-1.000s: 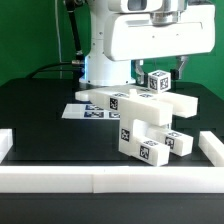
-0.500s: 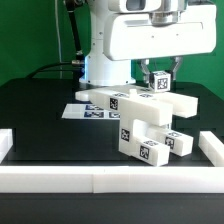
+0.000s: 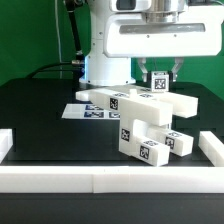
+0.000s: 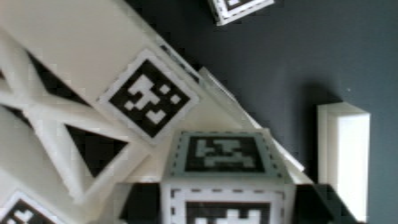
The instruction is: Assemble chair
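My gripper (image 3: 159, 76) is clamped on the small tagged block (image 3: 158, 83); pinched off-centre, it could twist and jam against the half-built chair (image 3: 140, 122).

White chair blocks (image 3: 150, 128), black-white square tags (image 3: 158, 82); black table (image 3: 40, 120).

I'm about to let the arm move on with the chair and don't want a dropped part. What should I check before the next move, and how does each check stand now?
1. The hand is closed on the small tagged block: ok.
2. The block sits square in the hand, not tilted: ok.
3. The block is clear of the long white piece below it: cannot tell.
4. The stacked chair blocks lie inside the border rail: ok.
5. The spot where the block must seat is in view: cannot tell.
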Tool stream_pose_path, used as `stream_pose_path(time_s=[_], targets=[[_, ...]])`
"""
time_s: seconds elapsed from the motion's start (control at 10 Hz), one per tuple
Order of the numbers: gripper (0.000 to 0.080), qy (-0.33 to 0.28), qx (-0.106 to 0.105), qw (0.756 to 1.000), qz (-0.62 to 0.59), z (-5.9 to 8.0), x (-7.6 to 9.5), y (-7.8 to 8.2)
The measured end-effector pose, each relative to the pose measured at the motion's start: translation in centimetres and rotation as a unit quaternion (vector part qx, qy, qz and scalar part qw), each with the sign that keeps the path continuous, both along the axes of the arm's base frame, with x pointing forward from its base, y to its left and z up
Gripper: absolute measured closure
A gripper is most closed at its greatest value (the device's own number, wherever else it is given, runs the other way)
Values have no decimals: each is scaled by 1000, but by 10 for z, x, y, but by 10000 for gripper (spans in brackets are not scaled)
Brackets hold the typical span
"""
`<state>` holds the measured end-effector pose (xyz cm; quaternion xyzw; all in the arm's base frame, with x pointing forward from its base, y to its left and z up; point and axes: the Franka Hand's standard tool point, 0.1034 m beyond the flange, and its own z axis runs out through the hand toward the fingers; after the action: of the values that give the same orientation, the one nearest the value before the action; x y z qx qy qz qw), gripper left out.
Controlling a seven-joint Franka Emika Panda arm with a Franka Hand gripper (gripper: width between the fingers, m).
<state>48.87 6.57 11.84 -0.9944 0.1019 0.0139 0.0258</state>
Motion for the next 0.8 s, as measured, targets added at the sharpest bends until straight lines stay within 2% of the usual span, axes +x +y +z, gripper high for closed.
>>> stream_pose_path(time_s=[0.5, 0.8], targets=[[512, 8, -3, 988, -152, 0, 0, 0], [512, 15, -6, 964, -264, 0, 0, 1]])
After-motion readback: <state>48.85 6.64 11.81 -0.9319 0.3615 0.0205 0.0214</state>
